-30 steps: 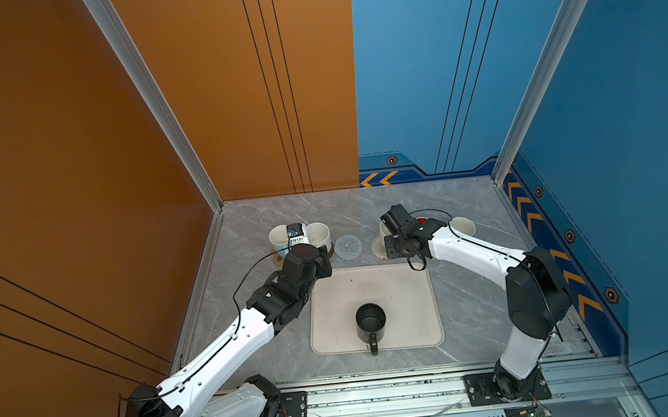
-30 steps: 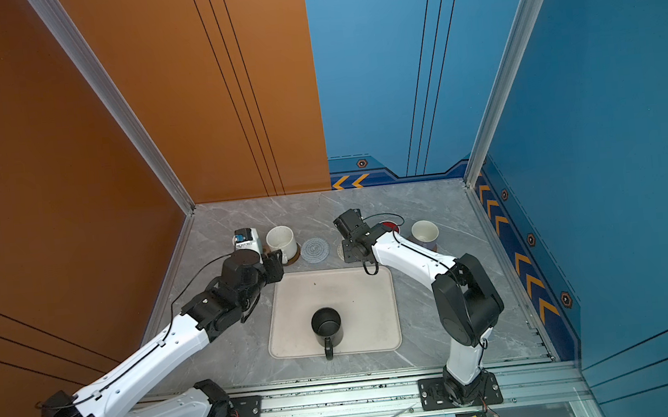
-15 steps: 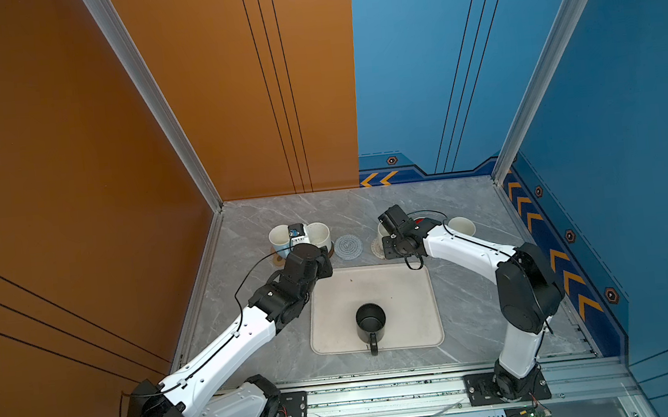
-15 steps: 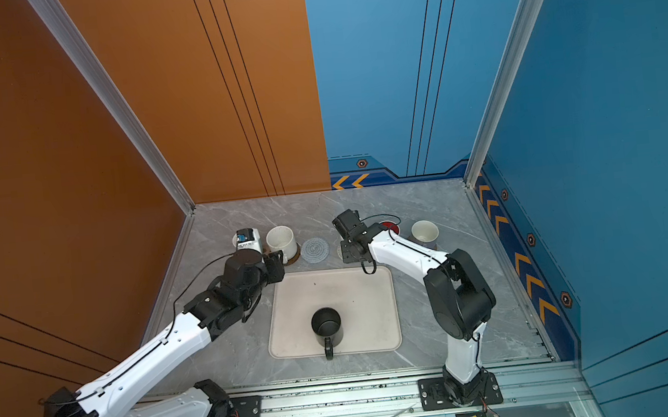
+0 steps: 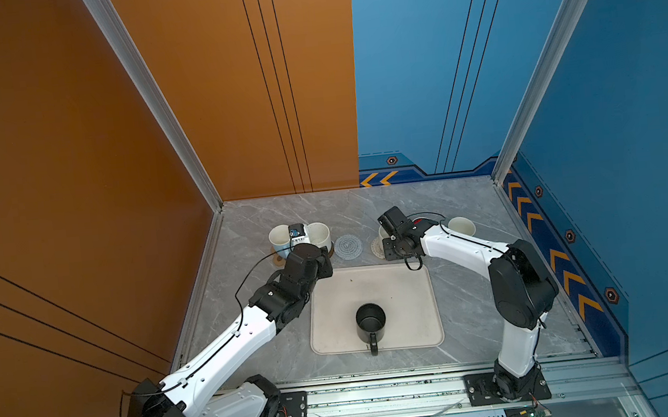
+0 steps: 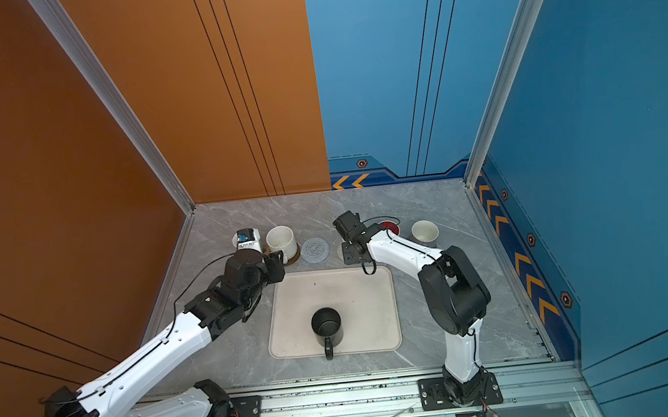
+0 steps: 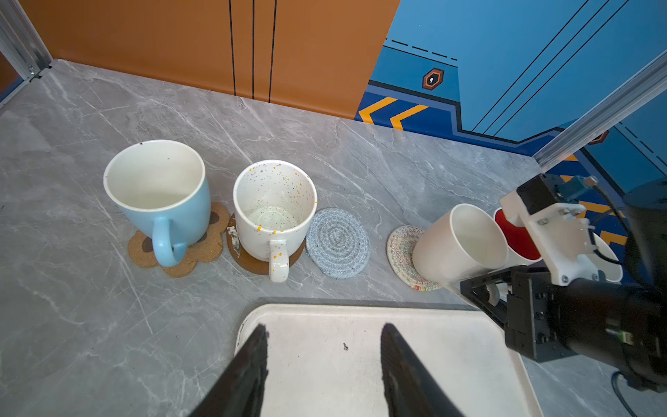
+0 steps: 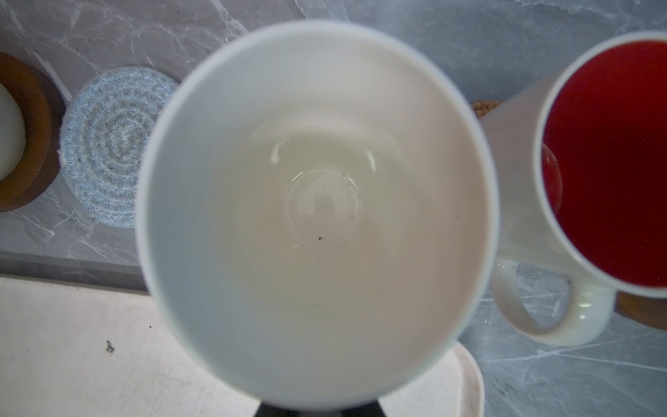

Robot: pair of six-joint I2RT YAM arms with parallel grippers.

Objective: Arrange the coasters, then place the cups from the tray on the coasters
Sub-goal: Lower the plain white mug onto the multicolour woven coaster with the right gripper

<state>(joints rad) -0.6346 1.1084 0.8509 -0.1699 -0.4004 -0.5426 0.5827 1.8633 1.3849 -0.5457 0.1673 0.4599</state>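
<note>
Since a second ago the right arm (image 5: pixel 519 283) has drawn its elbow inward toward the middle, its wrist barely shifting. The left arm (image 5: pixel 232 336) looks unchanged.

Read the grey marble table (image 5: pixel 482 329) as a clock face, with 12 at the far wall. The cream tray (image 5: pixel 411 294) lies at the centre, reaching toward 6.

The right gripper (image 7: pixel 487 292) is clamped on the handle of a pale mug (image 7: pixel 458 242). It holds the mug tilted just past 12, base at or just above the woven white coaster (image 7: pixel 402 249); whether they touch I cannot tell. The left gripper (image 7: pixel 325 364) hovers empty over the tray's 11 o'clock corner, jaws apart.

One black mug (image 5: pixel 370 323) stands on the tray near its 6 o'clock edge, handle pointing to 6. Along the far side four mugs are set down:
- A light blue mug (image 7: pixel 158 202) at 11, on the tan paw-shaped coaster (image 7: pixel 202 252).
- A speckled mug (image 7: pixel 274 213) just beside it, on a brown wooden disc (image 7: pixel 249 261).
- A red-lined mug (image 8: pixel 606 162) at 1.
- A cream mug (image 5: pixel 461 226) at 2.

The coasters under those last two are mostly hidden. The grey-blue coaster (image 7: pixel 337 243) at 12 lies bare.

Judged from this, the coasters are arranged and four of six mugs are placed. The fifth is being lowered, and the black mug is left, likely for the bare coaster.
</note>
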